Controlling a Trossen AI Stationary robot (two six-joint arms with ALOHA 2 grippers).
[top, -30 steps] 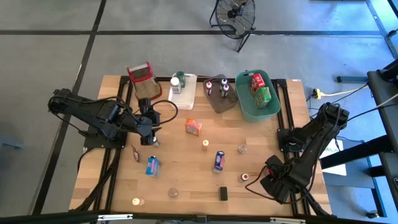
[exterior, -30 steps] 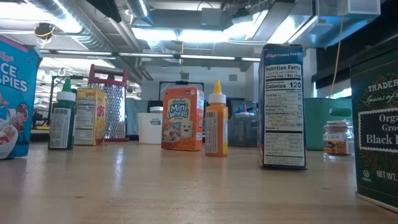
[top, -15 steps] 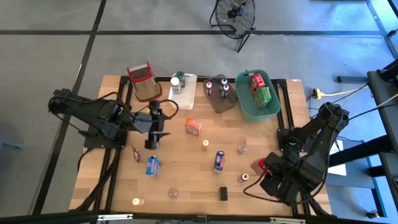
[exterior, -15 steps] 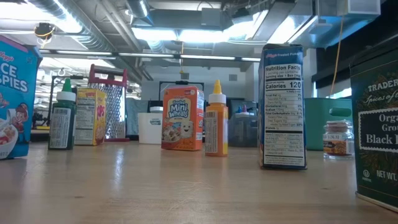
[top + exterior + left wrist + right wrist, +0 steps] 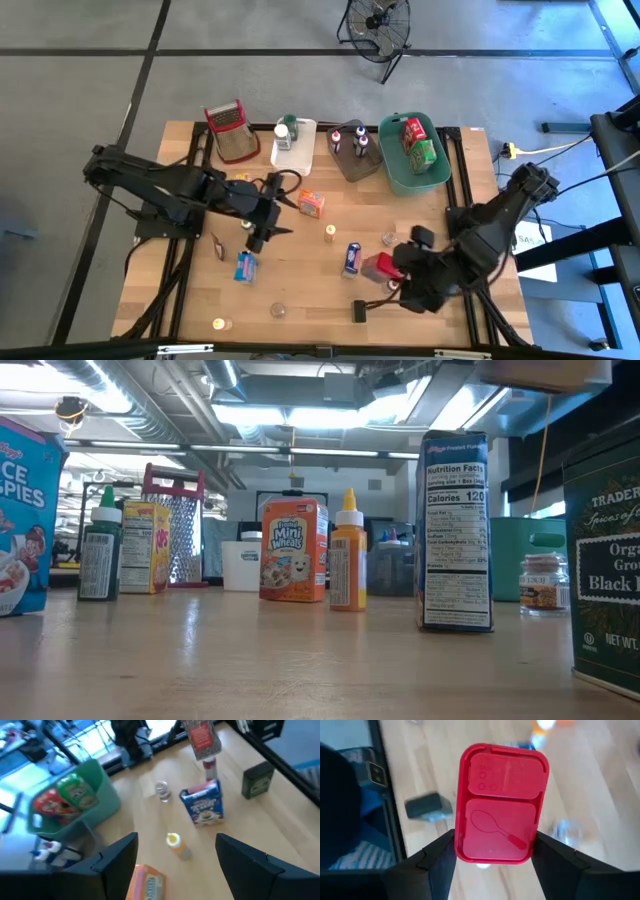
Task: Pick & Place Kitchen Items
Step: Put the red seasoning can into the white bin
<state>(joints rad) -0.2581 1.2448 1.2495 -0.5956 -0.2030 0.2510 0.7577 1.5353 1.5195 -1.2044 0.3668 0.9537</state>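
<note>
A red-lidded spice container [image 5: 501,804] sits clamped between the 2 fingers of the right claw [image 5: 385,270], above the desk [image 5: 300,250] beside a blue box [image 5: 351,259]. The left claw [image 5: 262,232] hangs wide and empty near the orange box [image 5: 311,205].

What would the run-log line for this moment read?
left gripper: open, empty, above the table near orange box | right gripper: shut on red-lidded container, carried over table | green bin: holds two boxes
</note>
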